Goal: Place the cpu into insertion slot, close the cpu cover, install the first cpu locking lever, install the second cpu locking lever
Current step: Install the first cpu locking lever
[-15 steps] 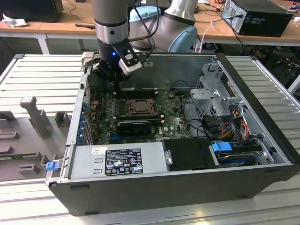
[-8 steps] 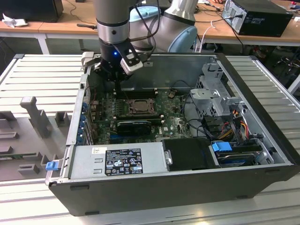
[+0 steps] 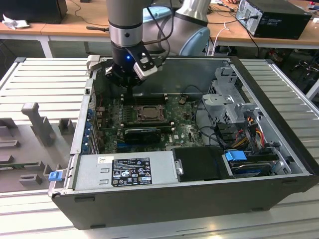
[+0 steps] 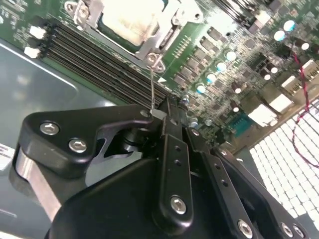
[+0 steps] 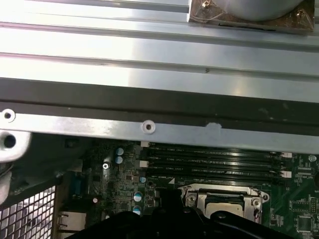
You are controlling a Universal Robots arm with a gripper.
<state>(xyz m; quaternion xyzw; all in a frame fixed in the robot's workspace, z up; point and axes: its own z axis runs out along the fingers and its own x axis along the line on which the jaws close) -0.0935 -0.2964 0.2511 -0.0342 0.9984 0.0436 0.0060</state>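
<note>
Tool (image 4: 168, 110) on one lever (image 4: 152, 87), one cpu (image 4: 130, 22)

Exterior view: looked down from high, at middling distance, into open computer case (image 3: 164, 199). Both wrist views: sat close above motherboard (image 4: 239, 59), sharing memory slots (image 5: 214, 164) and insertion slot (image 5: 222, 204).

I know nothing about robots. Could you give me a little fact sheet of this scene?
setting: open computer case on a ribbed table
cpu: pale face showing through the cover's window
cpu cover: lying flat around the cpu
gripper: shut, low over the motherboard
locking lever: thin wire, its end against the gripper's tip
</note>
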